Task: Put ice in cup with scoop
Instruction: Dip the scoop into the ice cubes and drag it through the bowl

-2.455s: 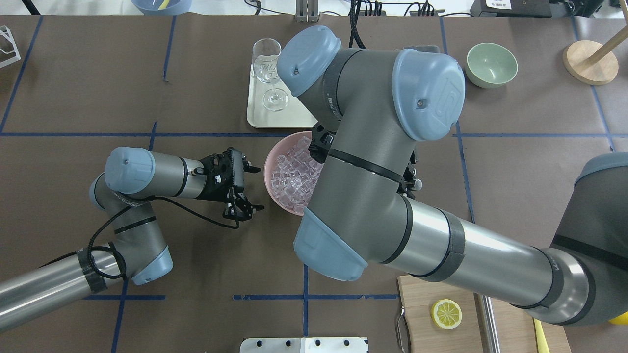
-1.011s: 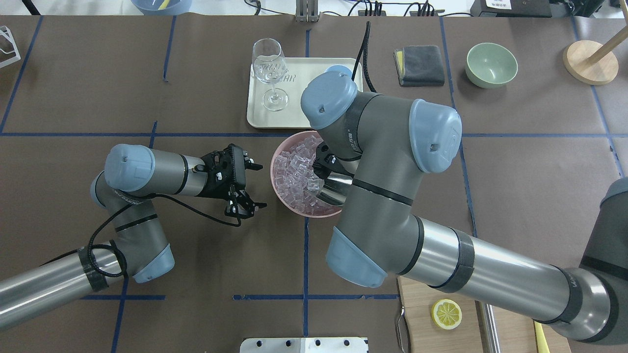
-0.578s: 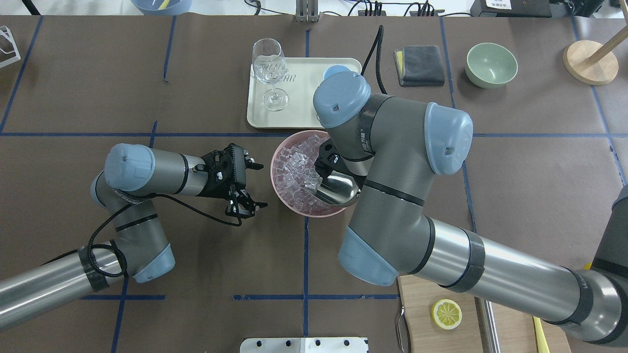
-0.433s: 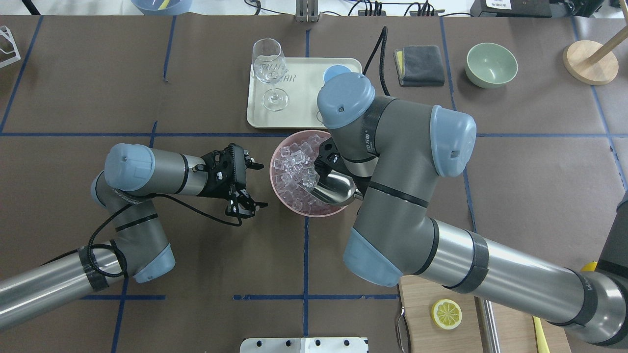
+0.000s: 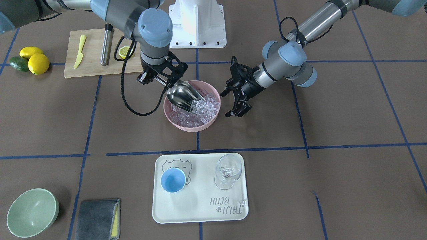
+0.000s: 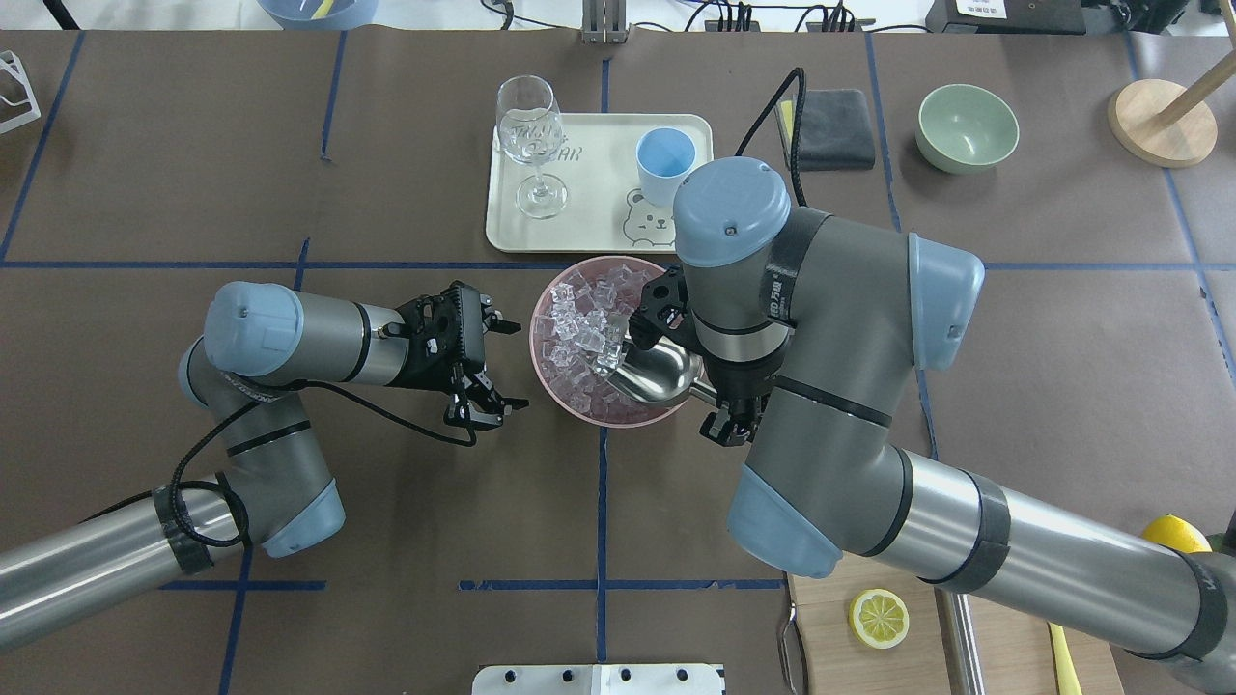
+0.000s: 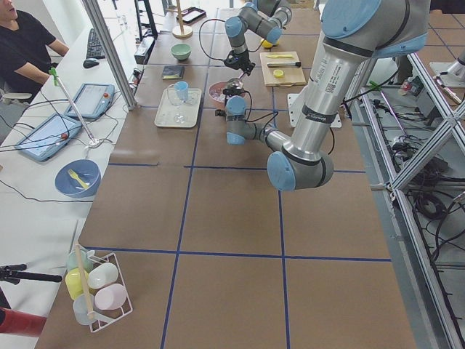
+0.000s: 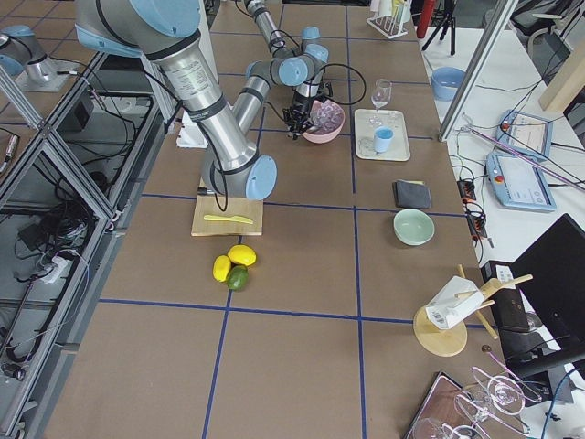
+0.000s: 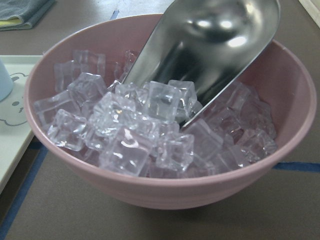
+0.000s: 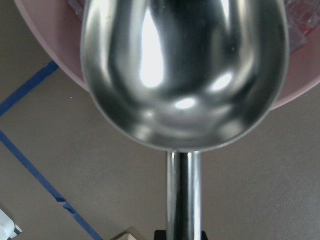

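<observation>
The steel scoop (image 6: 660,370) lies tilted in the pink bowl (image 6: 579,413), its front edge dug into the ice (image 6: 579,323). My right gripper (image 6: 726,410) is shut on the scoop's thin handle at the bowl's near right rim. In the front view the scoop (image 5: 182,94) shows its hollow inside over the ice (image 5: 204,107). The left wrist view shows cubes (image 9: 135,135) at the scoop's mouth (image 9: 220,45). My left gripper (image 6: 507,365) is open and empty just left of the bowl. The light-blue cup (image 6: 665,154) stands empty on the tray behind the bowl.
The cream tray (image 6: 589,227) also holds a clear wine glass (image 6: 529,145). A grey cloth (image 6: 835,116) and a pale green bowl (image 6: 967,127) are at the back right. A cutting board with a lemon half (image 6: 879,618) lies near right.
My right arm has swung right and back toward me, uncovering the cup. The scoop has come into view, its front edge among the cubes. The left arm has barely moved.
</observation>
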Controlling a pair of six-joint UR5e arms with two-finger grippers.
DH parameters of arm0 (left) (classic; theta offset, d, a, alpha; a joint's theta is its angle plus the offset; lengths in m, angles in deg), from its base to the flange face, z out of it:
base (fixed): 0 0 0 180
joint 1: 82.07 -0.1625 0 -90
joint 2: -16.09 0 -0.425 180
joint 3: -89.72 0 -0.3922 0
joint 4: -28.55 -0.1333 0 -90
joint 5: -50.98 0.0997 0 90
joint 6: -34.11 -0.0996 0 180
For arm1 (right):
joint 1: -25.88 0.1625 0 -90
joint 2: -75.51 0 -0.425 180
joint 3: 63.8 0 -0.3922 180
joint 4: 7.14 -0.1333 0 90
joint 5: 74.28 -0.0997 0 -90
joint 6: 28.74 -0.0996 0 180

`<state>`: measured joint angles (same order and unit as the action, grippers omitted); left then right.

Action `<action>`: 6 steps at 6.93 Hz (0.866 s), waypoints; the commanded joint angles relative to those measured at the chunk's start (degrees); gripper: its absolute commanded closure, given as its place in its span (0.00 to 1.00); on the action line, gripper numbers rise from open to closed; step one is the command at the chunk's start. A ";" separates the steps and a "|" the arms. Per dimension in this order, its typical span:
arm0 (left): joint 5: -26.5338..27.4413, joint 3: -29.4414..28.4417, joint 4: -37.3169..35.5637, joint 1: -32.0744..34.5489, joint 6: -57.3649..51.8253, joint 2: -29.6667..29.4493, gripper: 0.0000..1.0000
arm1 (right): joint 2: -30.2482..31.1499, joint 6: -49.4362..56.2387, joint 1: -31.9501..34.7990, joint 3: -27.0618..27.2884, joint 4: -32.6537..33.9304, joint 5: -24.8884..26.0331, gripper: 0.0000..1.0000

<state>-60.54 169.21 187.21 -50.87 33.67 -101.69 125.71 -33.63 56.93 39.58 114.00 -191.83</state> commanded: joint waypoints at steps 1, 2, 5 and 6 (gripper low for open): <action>-0.10 0.05 -0.01 0.09 -0.09 0.01 0.00 | 2.00 -4.05 -0.46 0.16 -6.23 -0.22 1.00; -0.10 0.05 -0.01 0.26 -0.17 0.01 0.00 | 2.79 -5.03 -0.46 0.33 -8.79 -0.31 1.00; -0.28 0.14 -0.01 0.53 -0.35 0.01 0.00 | 3.68 -8.64 -1.08 0.15 -11.27 -0.14 1.00; -0.28 0.14 -0.01 0.53 -0.35 0.01 0.00 | 3.76 -8.82 -0.99 0.50 -11.27 -0.05 1.00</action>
<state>-60.81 169.34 187.20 -50.38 33.33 -101.68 129.29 -41.94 55.92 39.83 103.01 -191.93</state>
